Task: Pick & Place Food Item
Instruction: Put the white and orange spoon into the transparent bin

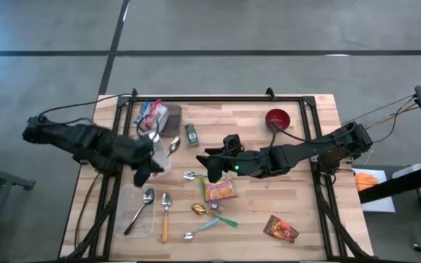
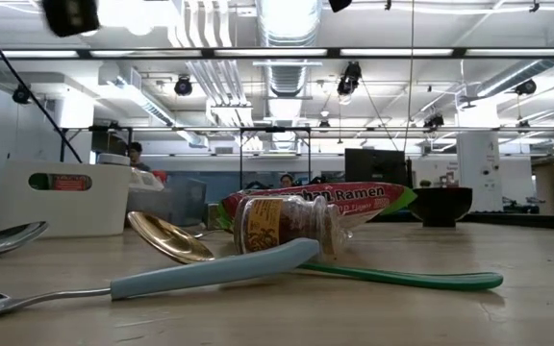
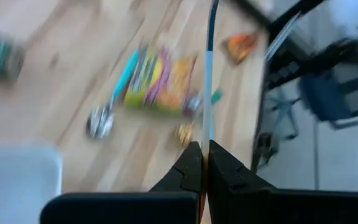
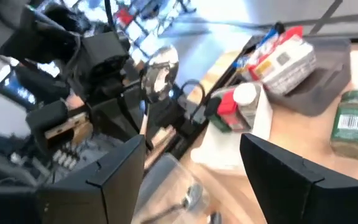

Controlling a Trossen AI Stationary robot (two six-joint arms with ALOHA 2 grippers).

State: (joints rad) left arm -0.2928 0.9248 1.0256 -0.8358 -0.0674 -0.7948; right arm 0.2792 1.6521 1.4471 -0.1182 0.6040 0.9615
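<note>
Over mid-table in the high view, my right jaws [image 1: 212, 169] hang spread apart with nothing between them, just above the yellow-and-pink plastic ramen packet [image 1: 219, 189] lying flat on the wooden table [image 1: 298, 197]. Left of centre, my left jaws [image 1: 143, 174] are pinched tight on a metal spoon [image 3: 210, 74].

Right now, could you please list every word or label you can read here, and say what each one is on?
"Ramen" – on the ramen packet, low view.
Spice jar label: print too small to read.
White bin red label: blurred.
Green jar: barcode only, unreadable.
Red-and-blue packet: blurred.
</note>
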